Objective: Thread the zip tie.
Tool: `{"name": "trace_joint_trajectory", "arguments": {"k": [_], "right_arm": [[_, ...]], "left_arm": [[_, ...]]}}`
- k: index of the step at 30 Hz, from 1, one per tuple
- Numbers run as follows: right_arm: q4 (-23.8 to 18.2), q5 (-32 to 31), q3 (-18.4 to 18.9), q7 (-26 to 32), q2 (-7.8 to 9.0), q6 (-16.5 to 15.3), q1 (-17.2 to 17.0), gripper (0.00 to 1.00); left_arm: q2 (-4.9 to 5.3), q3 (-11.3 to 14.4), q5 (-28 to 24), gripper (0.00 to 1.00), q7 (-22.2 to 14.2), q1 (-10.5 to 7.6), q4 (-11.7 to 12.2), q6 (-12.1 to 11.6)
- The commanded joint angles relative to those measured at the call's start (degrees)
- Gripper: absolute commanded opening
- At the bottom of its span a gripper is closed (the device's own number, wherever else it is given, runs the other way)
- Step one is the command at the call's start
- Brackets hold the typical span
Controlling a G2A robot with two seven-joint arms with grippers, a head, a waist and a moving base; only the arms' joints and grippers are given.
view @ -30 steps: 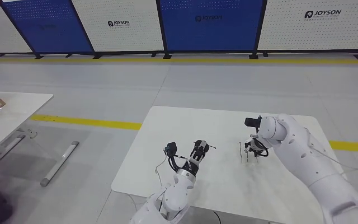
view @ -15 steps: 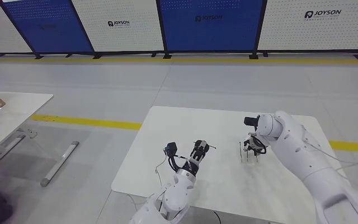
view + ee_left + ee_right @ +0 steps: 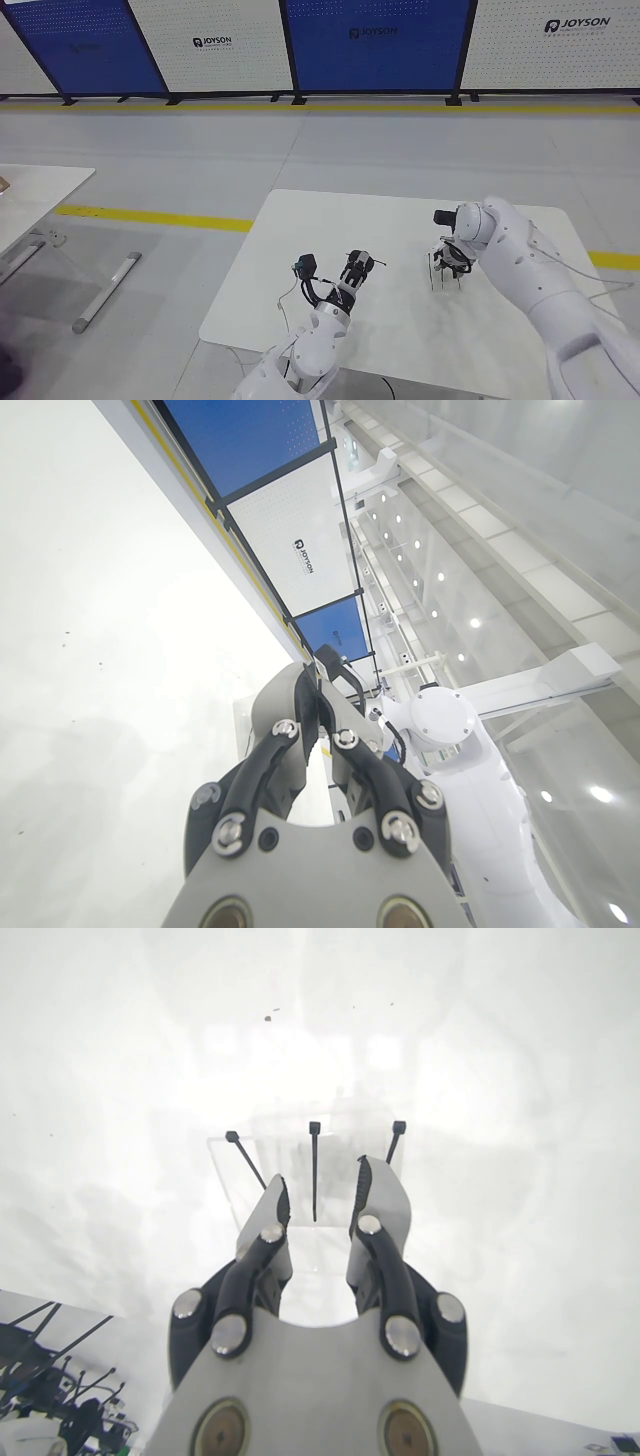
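Three black zip ties stand upright in a clear holder [image 3: 222, 1178] on the white table [image 3: 400, 330]. My right gripper [image 3: 322, 1178] is open just above them, its fingers either side of the middle zip tie [image 3: 314, 1168]; the outer zip ties [image 3: 245, 1160] [image 3: 395, 1140] lean outward. In the top view the right gripper [image 3: 447, 262] hovers over the zip ties [image 3: 432, 272] at the table's right. My left gripper [image 3: 357, 266] rests near the table's middle, shut [image 3: 314, 682] on a thin black zip tie [image 3: 377, 262] that pokes out past its fingertips.
A dark clutter of cables and equipment [image 3: 55, 1378] lies below the table's edge in the right wrist view. A second white table [image 3: 30, 200] stands far left, with a metal bar [image 3: 105, 292] on the floor beside it. Blue and white panels [image 3: 375, 40] line the back.
The right arm has shifted slightly left, bringing its gripper closer over the standing zip ties. The left arm has not moved.
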Motion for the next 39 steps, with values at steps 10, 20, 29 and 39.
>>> {"name": "trace_joint_trajectory", "arguments": {"k": [10,20,29,39], "right_arm": [[6.13,-0.26,-0.47,-0.64,-2.95,-1.33,1.43,0.25],[11.04,-1.14,-0.89,-0.62,-5.47,-2.17,2.53,0.22],[13.92,-2.42,-1.25,-0.54,-7.24,-3.84,3.08,0.0],[14.85,-2.85,-0.61,-1.22,-7.84,-8.25,3.74,0.0]], "left_arm": [[0.0,0.0,0.0,0.0,0.0,0.0,0.0,0.0],[0.0,0.0,0.0,0.0,0.0,0.0,0.0,0.0],[0.0,0.0,0.0,0.0,0.0,0.0,0.0,0.0],[0.0,0.0,0.0,0.0,0.0,0.0,0.0,0.0]]}}
